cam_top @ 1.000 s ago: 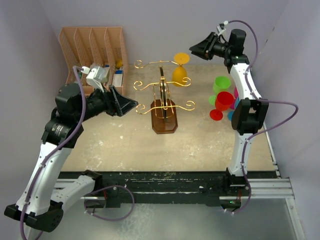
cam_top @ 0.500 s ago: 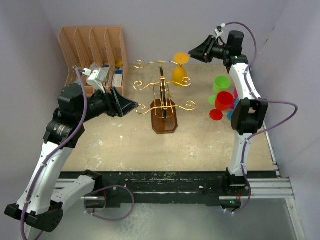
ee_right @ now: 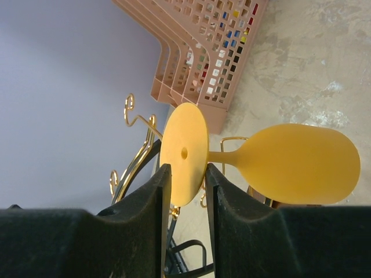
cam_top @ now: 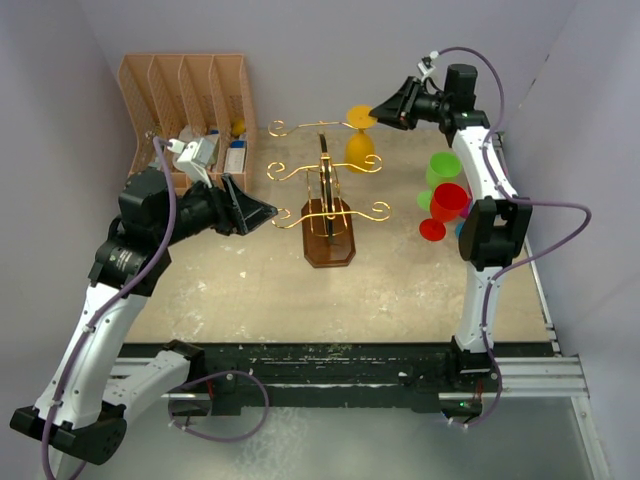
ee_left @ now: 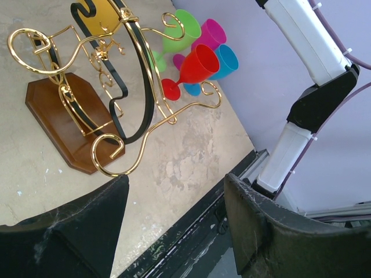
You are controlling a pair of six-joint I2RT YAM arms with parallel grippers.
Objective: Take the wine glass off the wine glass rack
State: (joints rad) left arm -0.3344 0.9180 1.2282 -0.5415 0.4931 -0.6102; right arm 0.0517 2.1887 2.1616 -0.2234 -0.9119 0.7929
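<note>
Organiser first, far left: the tan slotted file organiser [cam_top: 185, 95] stands at the back corner of the table [cam_top: 240, 290], with small items tucked in its slots. Just in front of it, the left gripper [cam_top: 262, 213] hangs level with its jaws spread wide and nothing between them. It points at the lowest gold scroll and sits just beside it, and I can't see it touching.

On to centre stage. The wine glass rack [cam_top: 326, 170] stands upright on its dark brown wooden base [cam_top: 330, 247], gold arms curling out to both sides. And there's our target: the yellow wine glass [cam_top: 360, 148] hangs upside down from the upper arm on the rack's right side, bowl down, round foot [ee_right: 184, 152] up top on the wire.

Now the right gripper [cam_top: 378, 113], high at the back, nose right up at that foot. From the wrist view its fingers [ee_right: 152, 208] stand either side of the foot's rim with only a narrow gap, and the disc's edge dips into it. Are the pads biting? I can't tell from here.

Far right, a cluster of coloured glasses [cam_top: 447, 195] in green, red, magenta and blue stands on the table beside the right arm.
</note>
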